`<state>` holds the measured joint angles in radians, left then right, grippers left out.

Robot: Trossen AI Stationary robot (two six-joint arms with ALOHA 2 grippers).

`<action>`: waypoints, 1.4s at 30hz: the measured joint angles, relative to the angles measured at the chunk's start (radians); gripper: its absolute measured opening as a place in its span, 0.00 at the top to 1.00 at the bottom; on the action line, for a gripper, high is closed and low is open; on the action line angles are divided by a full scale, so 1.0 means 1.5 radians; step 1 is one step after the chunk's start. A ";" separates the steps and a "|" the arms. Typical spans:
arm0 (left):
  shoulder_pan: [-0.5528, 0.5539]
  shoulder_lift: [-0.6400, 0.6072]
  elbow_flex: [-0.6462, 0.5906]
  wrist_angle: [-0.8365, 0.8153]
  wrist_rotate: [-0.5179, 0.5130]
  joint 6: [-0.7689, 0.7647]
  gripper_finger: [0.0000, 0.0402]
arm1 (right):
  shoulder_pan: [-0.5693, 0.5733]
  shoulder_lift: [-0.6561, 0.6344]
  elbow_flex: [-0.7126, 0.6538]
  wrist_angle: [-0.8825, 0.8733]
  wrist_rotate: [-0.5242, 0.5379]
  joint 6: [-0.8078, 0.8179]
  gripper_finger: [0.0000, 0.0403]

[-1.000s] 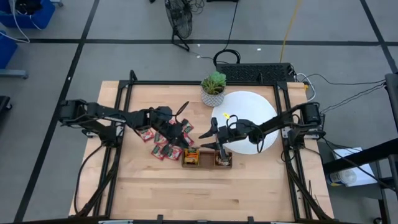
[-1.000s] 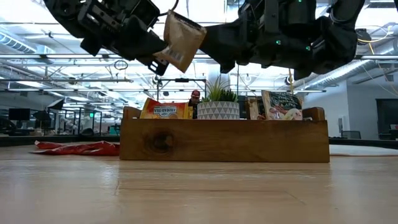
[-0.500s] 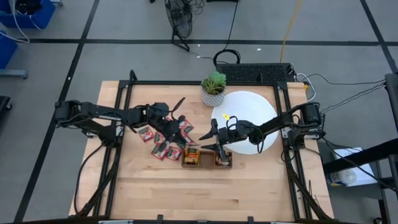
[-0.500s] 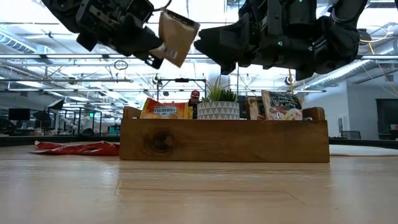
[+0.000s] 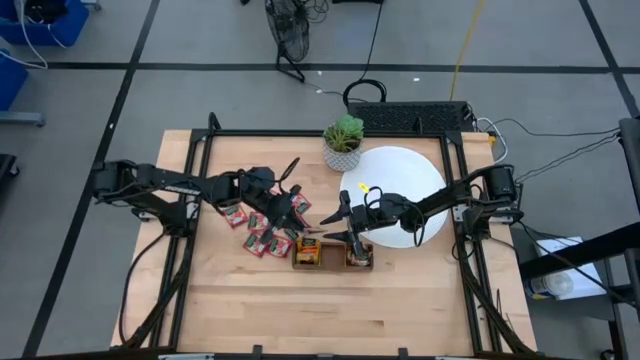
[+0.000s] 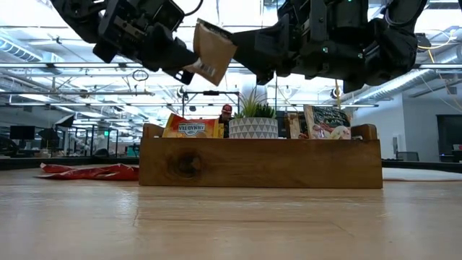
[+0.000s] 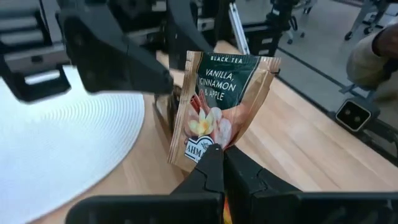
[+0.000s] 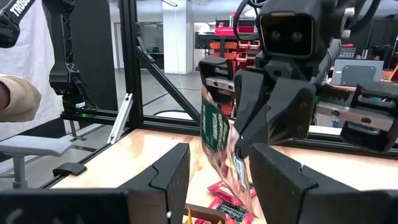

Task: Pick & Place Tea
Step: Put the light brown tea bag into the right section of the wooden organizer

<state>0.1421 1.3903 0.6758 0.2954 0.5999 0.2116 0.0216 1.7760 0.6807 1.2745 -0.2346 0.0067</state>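
Left gripper (image 5: 291, 196): raised above the tabletop (image 5: 230, 300), jaws pinched tight on the lower edge of one tea sachet (image 7: 219, 109), a dark green and tan packet printed "Black Tea, Vanilla, Cinnamon & Apple". In the low view this sachet (image 6: 211, 52) hangs tilted in the air, clear of the wood, higher than the wooden tray (image 6: 260, 162).

Below and just beside the left jaws: a loose cluster of red sachets (image 5: 262, 228) lying flat on the tabletop, some touching or overlapping one another.

Centre: the tray (image 5: 333, 253) sits near the right of that cluster. An orange-yellow sachet (image 6: 191, 128) stands in its left compartment, and a pale sachet with dark print (image 6: 326, 121) stands in its right compartment.

Right gripper (image 5: 338, 222): poised above the tray, jaws partly open and holding nothing. From the right wrist view, the held sachet (image 8: 219, 140) shows ahead of these parted jaws, with the left gripper (image 8: 273, 109) clamped on it.

Beyond the right jaws: a white disc (image 5: 405, 175) on the tabletop, with a potted plant (image 5: 343, 140) at its edge.
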 joint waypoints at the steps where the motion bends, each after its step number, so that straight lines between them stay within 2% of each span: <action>1: 0.000 0.000 0.000 0.003 0.000 0.000 1.00 | 0.000 0.000 0.000 0.000 0.000 0.000 0.63; 9: 0.000 0.000 0.000 0.015 0.000 0.000 1.00 | 0.000 0.000 0.000 -0.005 0.004 -0.010 0.64; 15: 0.001 0.000 0.000 0.026 0.000 -0.003 1.00 | 0.005 0.000 0.002 -0.008 0.066 -0.038 0.79; 21: 0.000 0.000 0.000 0.025 0.001 -0.007 0.99 | 0.008 0.000 0.019 -0.034 0.022 -0.054 0.98; 25: 0.000 0.000 0.000 0.029 -0.004 -0.023 0.99 | 0.028 0.001 0.022 -0.032 0.022 -0.102 1.00; 29: 0.002 -0.001 0.001 0.027 -0.017 -0.063 0.98 | 0.056 -0.032 0.021 -0.068 0.098 -0.130 1.00; 35: 0.007 -0.004 0.000 -0.001 -0.024 -0.084 0.90 | 0.108 -0.175 0.021 -0.303 0.280 -0.125 1.00; 38: 0.010 -0.004 0.000 -0.003 -0.024 -0.065 0.88 | 0.137 -0.217 0.021 -0.344 0.305 -0.125 1.00; 42: 0.010 -0.004 0.000 -0.001 -0.023 -0.032 0.88 | 0.152 -0.220 0.021 -0.351 0.309 -0.122 1.00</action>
<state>0.1574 1.3849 0.6762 0.2934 0.5658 0.1636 0.2498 1.4456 0.7128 0.7483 0.2292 -0.1759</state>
